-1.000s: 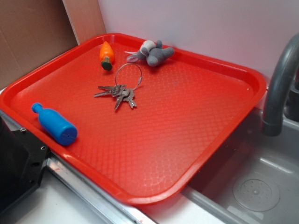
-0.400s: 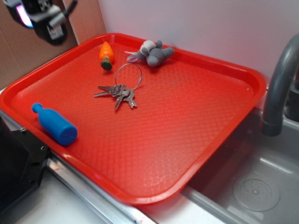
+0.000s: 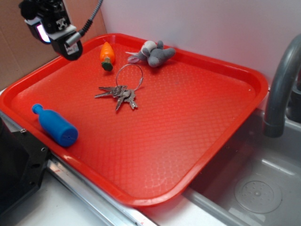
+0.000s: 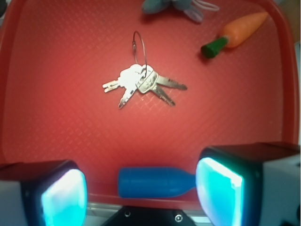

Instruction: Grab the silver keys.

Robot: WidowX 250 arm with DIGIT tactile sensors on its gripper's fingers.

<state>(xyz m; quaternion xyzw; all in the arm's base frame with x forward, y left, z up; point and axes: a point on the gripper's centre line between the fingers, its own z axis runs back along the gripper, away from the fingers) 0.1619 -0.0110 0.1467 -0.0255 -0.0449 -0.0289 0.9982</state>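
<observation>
The silver keys (image 3: pixel 120 93) lie fanned out on a thin wire ring near the middle-left of the red tray (image 3: pixel 197 136); in the wrist view the silver keys (image 4: pixel 141 82) sit in the upper middle. My gripper (image 3: pixel 59 28) hangs high over the tray's left edge, well apart from the keys. In the wrist view my gripper (image 4: pixel 141 193) is open, its two glowing cyan pads (image 4: pixel 63 197) wide apart with nothing between them.
On the tray also lie a blue bottle (image 3: pixel 55 125) near the left edge, an orange carrot (image 3: pixel 107 55) and a grey plush mouse (image 3: pixel 153 52) at the back. A grey faucet (image 3: pixel 282 84) and sink (image 3: pixel 254 188) stand to the right. A black box (image 3: pixel 16 165) sits at the lower left.
The gripper came into view at the top left and has moved down and to the right, toward the tray. Nothing on the tray has moved.
</observation>
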